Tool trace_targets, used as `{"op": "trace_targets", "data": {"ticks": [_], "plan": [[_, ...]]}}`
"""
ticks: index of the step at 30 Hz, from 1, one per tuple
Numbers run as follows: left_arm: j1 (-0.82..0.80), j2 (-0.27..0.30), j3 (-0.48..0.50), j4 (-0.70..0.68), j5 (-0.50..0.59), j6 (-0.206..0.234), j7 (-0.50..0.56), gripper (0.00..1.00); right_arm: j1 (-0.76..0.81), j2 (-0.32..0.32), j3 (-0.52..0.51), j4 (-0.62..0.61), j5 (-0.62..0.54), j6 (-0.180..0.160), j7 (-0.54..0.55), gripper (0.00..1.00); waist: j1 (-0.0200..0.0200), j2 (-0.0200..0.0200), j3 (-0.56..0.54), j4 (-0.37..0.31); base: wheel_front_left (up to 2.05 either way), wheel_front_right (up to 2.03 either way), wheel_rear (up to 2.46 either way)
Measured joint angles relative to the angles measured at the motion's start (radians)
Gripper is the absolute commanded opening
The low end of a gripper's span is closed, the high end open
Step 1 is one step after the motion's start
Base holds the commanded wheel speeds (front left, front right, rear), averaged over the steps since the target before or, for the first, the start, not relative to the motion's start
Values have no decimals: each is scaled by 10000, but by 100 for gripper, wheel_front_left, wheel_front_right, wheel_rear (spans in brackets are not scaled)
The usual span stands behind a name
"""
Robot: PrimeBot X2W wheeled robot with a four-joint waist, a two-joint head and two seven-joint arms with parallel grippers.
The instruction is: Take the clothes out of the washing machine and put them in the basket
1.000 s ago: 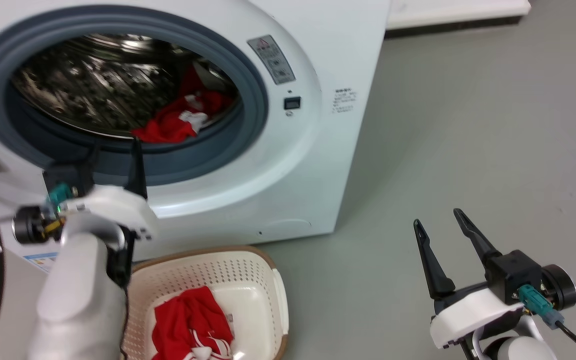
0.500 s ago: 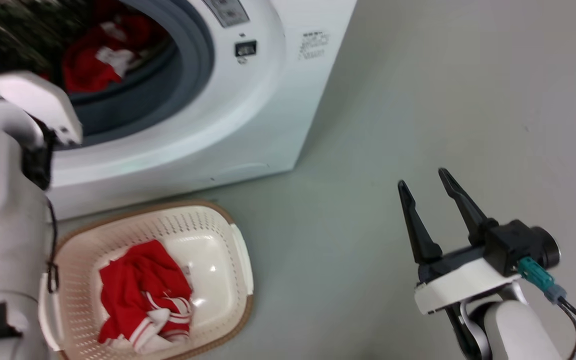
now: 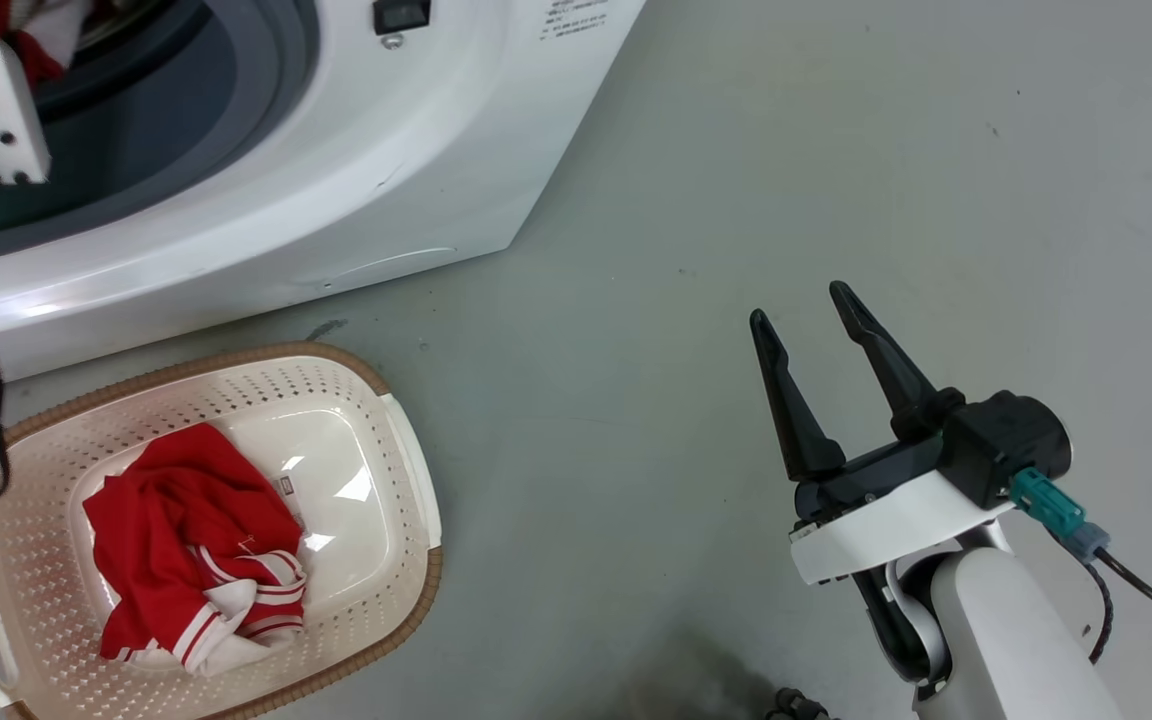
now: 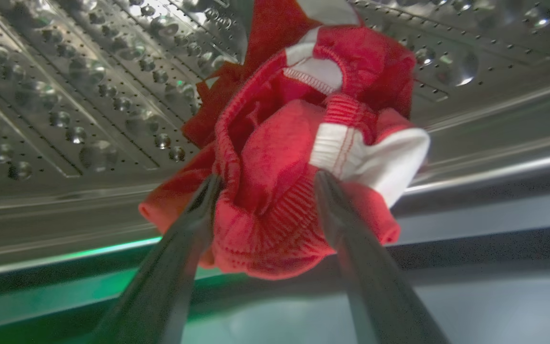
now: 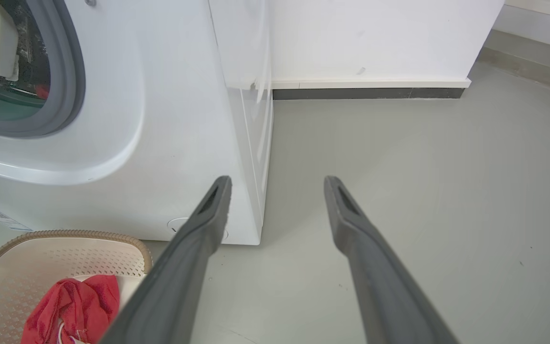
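The left gripper (image 4: 268, 177) stands spread inside the perforated steel drum (image 4: 65, 95). Its two long dark fingers (image 4: 179, 248) straddle a bunched red fabric garment (image 4: 275, 143) with white ribbed cuffs and stitched trim. The cloth bulges between them, touches both, and lies near the drum's front edge. A second ago this gripper was short of the grey rubber ring (image 3: 271, 70); it has since reached in, and the head camera has tipped down and to the right. The right gripper (image 3: 798, 304) hangs over the smooth grey floor (image 3: 836, 150), well right of the large white washing machine (image 3: 386, 150), its fingers wide apart and empty as before. At near left, just in front of the machine, sits the small cream plastic basket (image 3: 336, 385), with perforated walls under a brown woven-look rim. It holds a second crumpled red garment (image 3: 176, 510) with white stripes in its left half, and its glossy bottom is bare to the right.
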Motion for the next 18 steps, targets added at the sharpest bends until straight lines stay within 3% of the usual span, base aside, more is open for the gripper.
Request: {"op": "trace_targets", "data": {"ticks": [6, 7, 8, 9, 15, 18], "plan": [[-631, 128, -226, 464, -48, -56, 1427, 100, -66, 0, 132, 134, 98, 0, -54, 100, -1, 0, 45, -97, 0, 0, 0], [-671, 144, -307, 483, -35, -61, 1557, 45, -69, -2, 134, 157, 100, 0, -56, 100, -1, 0, 37, -100, 0, 0, 0], [-698, 151, -351, 493, -36, -65, 1647, 27, -77, -2, 138, 173, 105, 0, -56, 100, -1, 0, 32, -101, 0, 0, 0], [-703, 148, -345, 499, -71, -65, 1697, 0, -91, 0, 132, 182, 113, 0, -58, 100, -1, 0, 28, -100, 0, 0, 0], [-422, 117, -313, 418, -211, 144, 1085, 0, -183, 0, 75, 199, 107, 0, -71, 100, 0, 0, -127, -50, 0, 0, 0], [-176, 42, -313, 171, -224, 313, 165, 0, -174, 0, 17, 240, 71, 0, -73, 100, -1, -1, -333, 15, 0, 0, 0]]}}
